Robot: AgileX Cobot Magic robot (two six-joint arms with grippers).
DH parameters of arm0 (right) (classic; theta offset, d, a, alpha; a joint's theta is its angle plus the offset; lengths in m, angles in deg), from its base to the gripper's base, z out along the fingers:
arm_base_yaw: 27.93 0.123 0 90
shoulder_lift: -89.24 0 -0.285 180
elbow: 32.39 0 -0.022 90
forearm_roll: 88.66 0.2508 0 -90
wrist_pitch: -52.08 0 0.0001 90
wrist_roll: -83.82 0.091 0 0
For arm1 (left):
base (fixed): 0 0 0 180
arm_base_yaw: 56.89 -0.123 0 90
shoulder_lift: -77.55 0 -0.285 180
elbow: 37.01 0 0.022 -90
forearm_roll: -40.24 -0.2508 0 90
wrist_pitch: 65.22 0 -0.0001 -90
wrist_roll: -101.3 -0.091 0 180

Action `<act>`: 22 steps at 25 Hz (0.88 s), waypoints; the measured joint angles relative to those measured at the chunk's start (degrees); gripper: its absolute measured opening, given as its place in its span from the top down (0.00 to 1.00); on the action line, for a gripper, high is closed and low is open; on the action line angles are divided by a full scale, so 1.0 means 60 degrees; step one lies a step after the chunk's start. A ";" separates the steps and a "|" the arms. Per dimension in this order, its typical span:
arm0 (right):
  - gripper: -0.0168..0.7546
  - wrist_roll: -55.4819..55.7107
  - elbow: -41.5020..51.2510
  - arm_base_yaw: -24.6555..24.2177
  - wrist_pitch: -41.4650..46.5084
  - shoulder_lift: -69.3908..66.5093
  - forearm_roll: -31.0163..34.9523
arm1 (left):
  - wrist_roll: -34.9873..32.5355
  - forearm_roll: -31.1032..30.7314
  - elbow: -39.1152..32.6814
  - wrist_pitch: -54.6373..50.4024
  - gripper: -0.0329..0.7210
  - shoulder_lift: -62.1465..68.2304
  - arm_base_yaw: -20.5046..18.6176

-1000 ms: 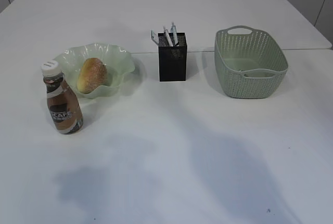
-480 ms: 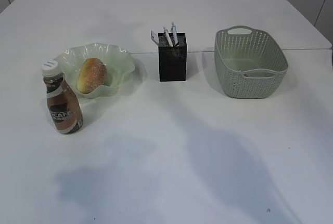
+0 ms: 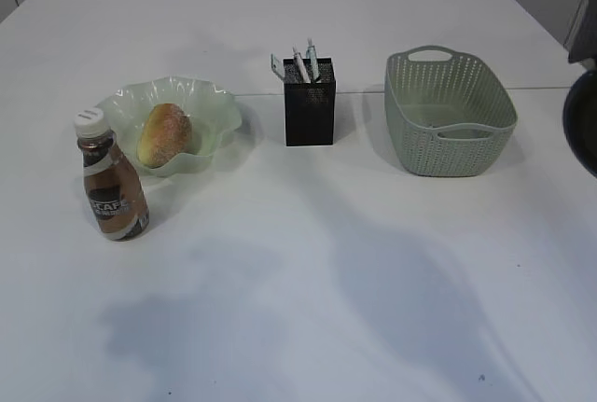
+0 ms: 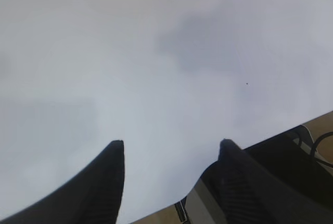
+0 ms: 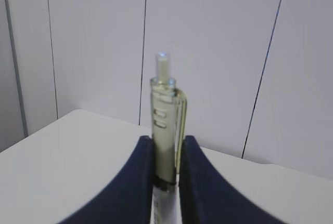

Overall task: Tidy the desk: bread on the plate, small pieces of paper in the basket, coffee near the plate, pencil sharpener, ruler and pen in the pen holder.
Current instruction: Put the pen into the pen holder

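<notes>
The right end effector (image 5: 165,174) clamps an upright pen (image 5: 165,130); the left end effector (image 4: 171,154) gapes empty above the table (image 4: 156,52). Bread (image 3: 165,134) sits on the plate (image 3: 215,103), coffee (image 3: 112,183) at its 7 o'clock.

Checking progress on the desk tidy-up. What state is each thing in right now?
Bread: on the plate.
Coffee: upright, capped, beside the plate.
Pen holder: upright, items sticking out.
Basket: upright.
Pen: clamped in the right gripper.
Left gripper: open, empty.
</notes>
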 joint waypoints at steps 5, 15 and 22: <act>0.85 0.0000 0.0022 0.0000 0.1074 0.0748 0.0053 | 0.0000 -0.0012 0.0000 0.0104 0.42 0.0000 0.0000; 0.85 0.0000 0.2627 0.0000 0.1712 0.3744 0.0073 | 0.0000 -0.0012 0.0000 0.0133 0.42 0.0000 0.0000; 0.85 -0.0038 0.4962 0.0000 0.2422 0.5447 0.0090 | 0.0000 -0.0012 0.0000 0.0173 0.42 0.0000 0.0000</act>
